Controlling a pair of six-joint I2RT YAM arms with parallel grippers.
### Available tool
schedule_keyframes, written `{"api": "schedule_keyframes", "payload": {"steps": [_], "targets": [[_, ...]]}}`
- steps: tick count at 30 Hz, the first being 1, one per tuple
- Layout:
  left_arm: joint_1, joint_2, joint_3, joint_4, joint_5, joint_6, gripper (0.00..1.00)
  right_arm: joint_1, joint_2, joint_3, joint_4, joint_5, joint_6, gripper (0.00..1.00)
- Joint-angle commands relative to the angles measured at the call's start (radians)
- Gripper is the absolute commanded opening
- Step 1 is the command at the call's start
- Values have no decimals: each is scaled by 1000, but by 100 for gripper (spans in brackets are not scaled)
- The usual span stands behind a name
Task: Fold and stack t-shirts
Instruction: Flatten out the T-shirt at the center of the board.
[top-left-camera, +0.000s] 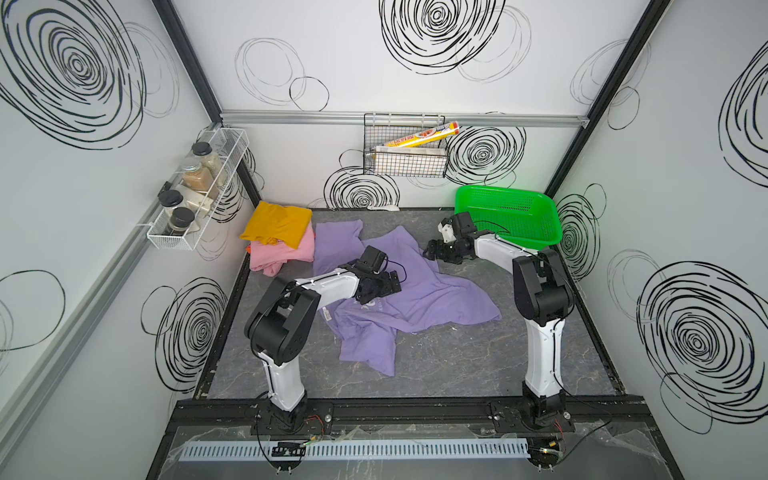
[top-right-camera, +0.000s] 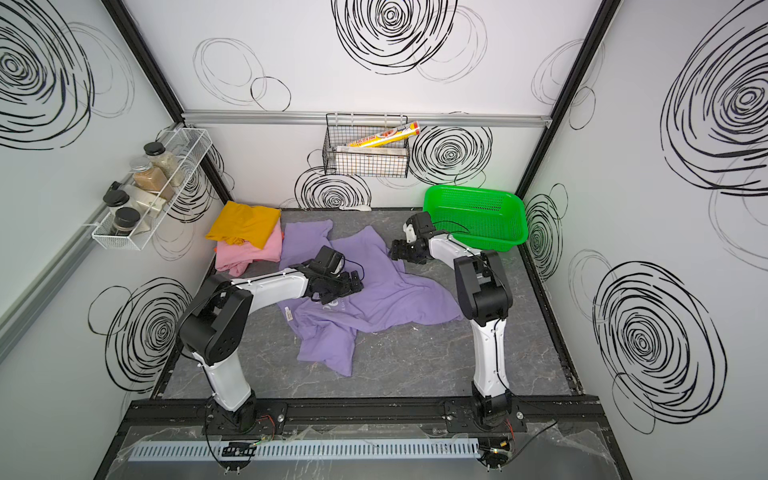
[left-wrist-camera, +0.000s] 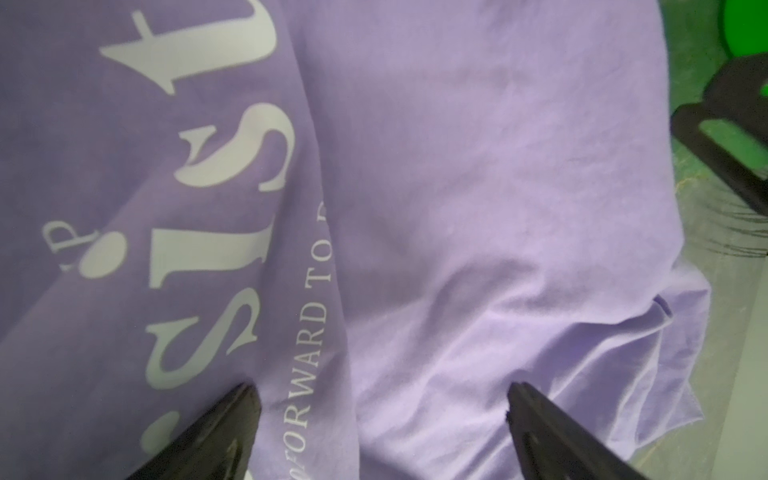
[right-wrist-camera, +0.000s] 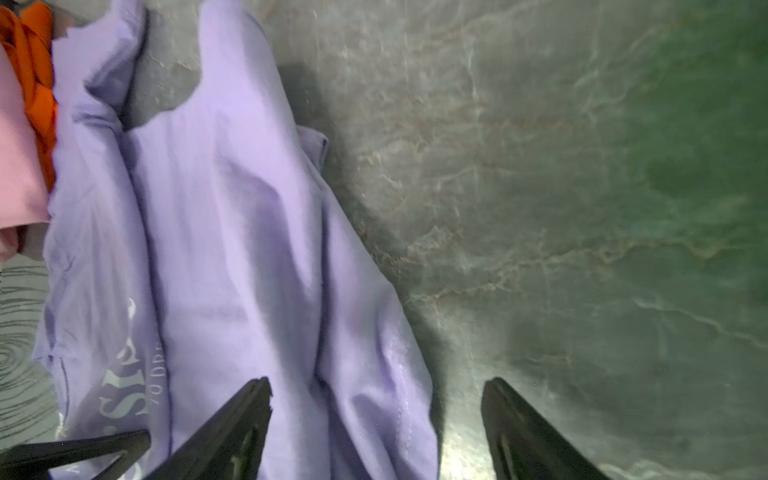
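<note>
t-shirts: yellow t-shirt (top-left-camera: 278, 224) on pink t-shirt (top-left-camera: 286, 249), folded, stacked far left. lavender t-shirt (top-left-camera: 436, 291) crumpled on table (top-left-camera: 457, 365). left fingers (left-wrist-camera: 216, 432), right fingers (right-wrist-camera: 232, 419) spread, empty.

A lavender t-shirt (top-left-camera: 419, 291) with white serif lettering (left-wrist-camera: 208, 257) on a grey, pale-veined marble-patterned tabletop (top-left-camera: 457, 365); far left, a mustard-yellow t-shirt (top-left-camera: 277, 224) over a pink t-shirt (top-left-camera: 282, 251); far right, a bright green perforated basket (top-left-camera: 507, 216); white walls (top-left-camera: 332, 62) scrawled with black spirals; the left arm (top-left-camera: 286, 374) and right arm (top-left-camera: 540, 361) white-shelled, black-jointed.
</note>
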Motion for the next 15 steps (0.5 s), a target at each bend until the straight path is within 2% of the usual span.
{"api": "schedule_keyframes", "payload": {"steps": [1,4,8,10,12,15], "targets": [[-10,-5,-64,-118,-25,16,99,4,6,-36,50,-1,9,82],[-16,-29,-90,-119,-19,12,99,4,15,-51,67,-9,16,79],[-28,-48,-120,-117,-9,2,99,5,36,-59,109,-56,47,61],[-34,-54,-128,-117,-8,-2,99,7,48,-61,131,-80,60,41],[-41,-62,-136,-117,-6,-2,99,10,57,-56,138,-83,70,0],[-46,-72,-152,-118,-5,-3,99,15,58,-49,134,-69,71,0]]}}
